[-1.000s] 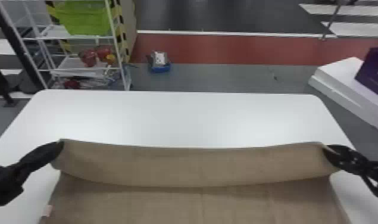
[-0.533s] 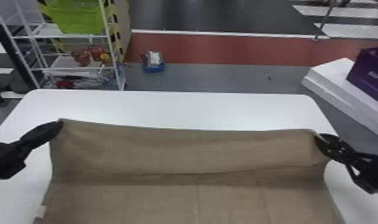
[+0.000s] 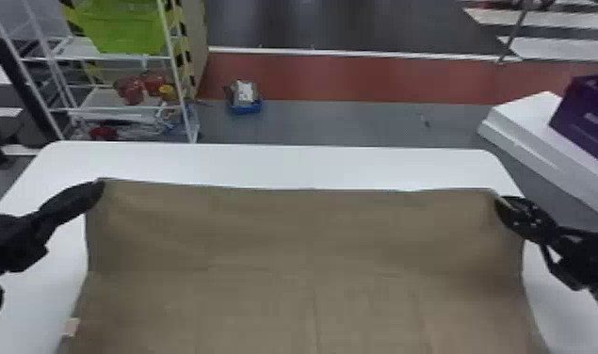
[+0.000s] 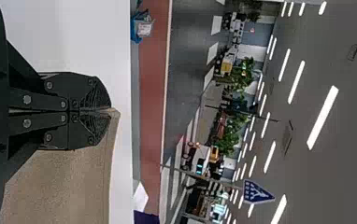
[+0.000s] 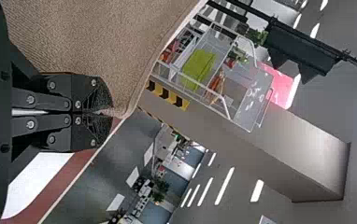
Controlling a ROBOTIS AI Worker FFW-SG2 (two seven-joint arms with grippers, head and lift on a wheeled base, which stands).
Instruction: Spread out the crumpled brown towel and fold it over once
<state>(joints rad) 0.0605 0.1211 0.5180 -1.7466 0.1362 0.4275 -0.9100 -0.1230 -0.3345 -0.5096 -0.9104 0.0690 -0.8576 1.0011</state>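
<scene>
The brown towel is seen spread wide over the white table, with its far edge drawn nearly straight between two held corners and its near part cut off by the bottom of the head view. The far part is held up off the tabletop, smooth but for shallow waves and a faint crosswise crease; a thin line is seen running lengthwise near the middle, and a small pale tag is attached at the left edge. One far corner is pinched by the left gripper, the other by the right gripper; in both wrist views the fingers are seen pressed together on the cloth. Beyond the far edge a strip of white tabletop is left, and more is seen beside the towel on both sides, the right gripper being near the table's right edge. The floor past the table is flanked by a wire rack on the left and a purple box on the right. Since the earlier frames, both corners have been carried higher in the head view, and the curved, overhanging flap has been opened out into a flatter sheet.
</scene>
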